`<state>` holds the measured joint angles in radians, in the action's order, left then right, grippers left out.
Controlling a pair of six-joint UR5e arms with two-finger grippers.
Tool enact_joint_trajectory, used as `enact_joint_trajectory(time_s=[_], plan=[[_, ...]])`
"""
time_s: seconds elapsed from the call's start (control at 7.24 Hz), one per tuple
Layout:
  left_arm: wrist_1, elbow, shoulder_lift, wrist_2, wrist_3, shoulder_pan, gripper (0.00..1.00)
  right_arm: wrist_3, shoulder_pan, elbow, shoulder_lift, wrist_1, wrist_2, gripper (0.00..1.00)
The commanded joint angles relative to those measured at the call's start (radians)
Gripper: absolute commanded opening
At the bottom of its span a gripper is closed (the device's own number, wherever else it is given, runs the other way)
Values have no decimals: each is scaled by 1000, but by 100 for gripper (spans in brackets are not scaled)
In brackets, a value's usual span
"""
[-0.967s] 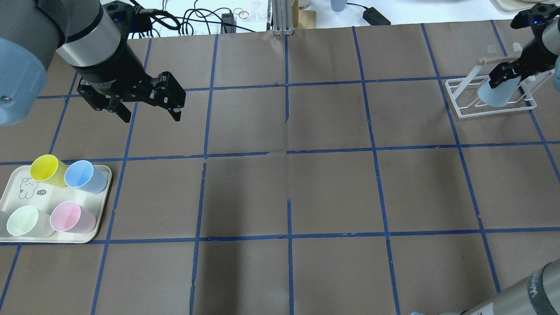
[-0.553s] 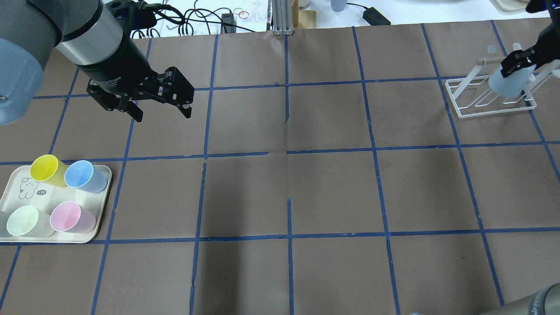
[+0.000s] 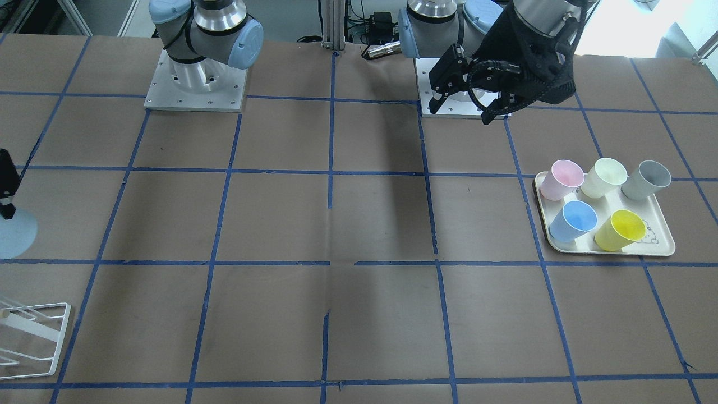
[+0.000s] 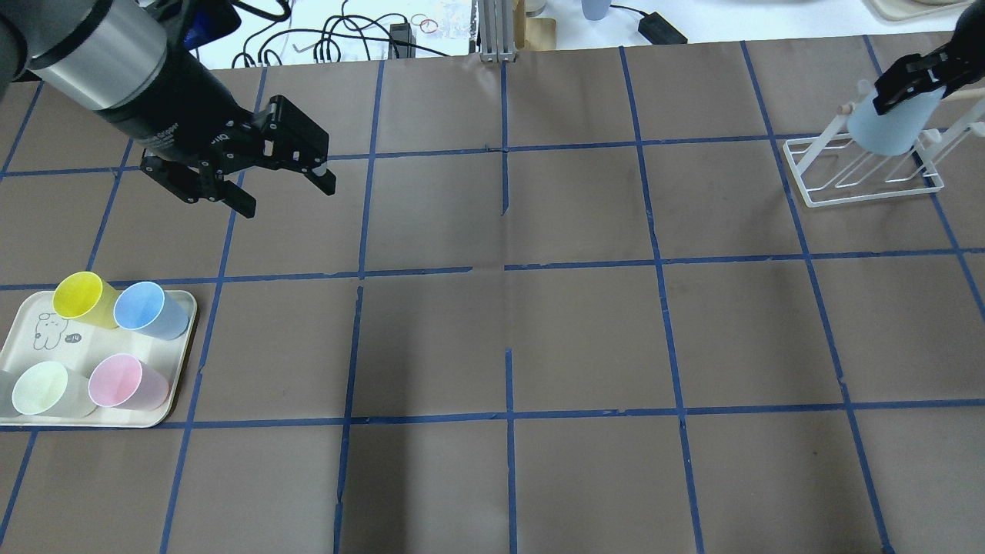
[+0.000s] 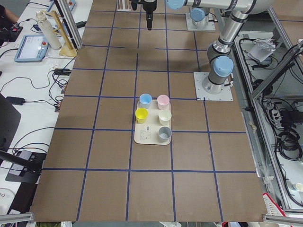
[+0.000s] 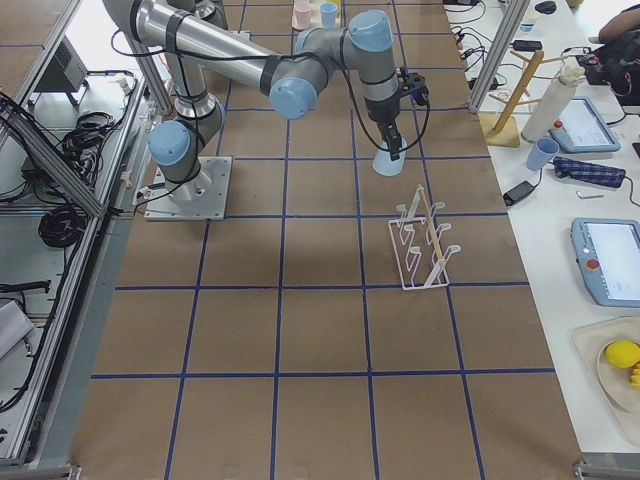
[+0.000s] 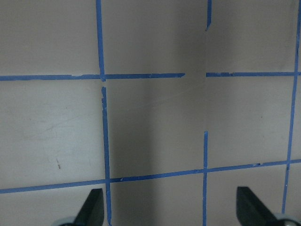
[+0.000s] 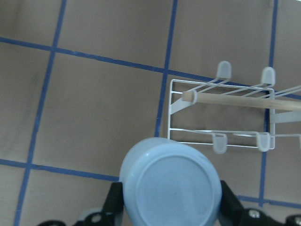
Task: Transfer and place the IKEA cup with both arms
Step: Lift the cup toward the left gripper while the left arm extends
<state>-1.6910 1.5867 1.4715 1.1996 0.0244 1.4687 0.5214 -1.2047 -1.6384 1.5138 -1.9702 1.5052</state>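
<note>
The IKEA cup (image 4: 885,129), pale icy blue, hangs upside down with its mouth toward the table. My right gripper (image 4: 899,91) is shut on it and holds it in the air close above the white wire rack (image 4: 808,196). The right wrist view shows the cup's base (image 8: 169,186) between the fingers, with the rack's wooden dowel (image 8: 225,100) beyond it. The cup also shows at the left edge of the front view (image 3: 14,235) and in the right side view (image 6: 387,163). My left gripper (image 4: 286,196) is open and empty above the table's back left, seen also in the front view (image 3: 461,112).
A cream tray (image 4: 46,338) at the front left holds a yellow cup (image 4: 77,295), a deeper blue cup (image 4: 140,306), a pink cup (image 4: 117,381), a pale green cup (image 4: 38,388) and a grey cup (image 3: 653,175). Cables lie beyond the table's far edge.
My right gripper has lifted the cup up and back from low in the rack. My left gripper has drifted slightly back, still open.
</note>
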Motion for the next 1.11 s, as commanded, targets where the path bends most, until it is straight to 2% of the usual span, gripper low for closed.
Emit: enact_joint_trajectory(time_s=[0.0,0.14,0.41,0.55,0.83,0.97], plan=[[-123,18,-20,-278,104,-146,100,-287,-180,0,28,76,6,6],[-210,47,-22,-390,183,-203,100,-411,-272,0,22,77,4,4],[-260,161,-28,-554,335,-231,100,-678,-462,0,19,77,-28,2],[-263,256,-30,-697,365,-234,100,-774,-531,0,17,74,-122,0],[-257,422,-22,-899,435,-252,100,-883,-524,-1,25,74,-489,0],[-256,432,-22,-910,437,-266,100,-917,-503,-9,25,74,-604,0]])
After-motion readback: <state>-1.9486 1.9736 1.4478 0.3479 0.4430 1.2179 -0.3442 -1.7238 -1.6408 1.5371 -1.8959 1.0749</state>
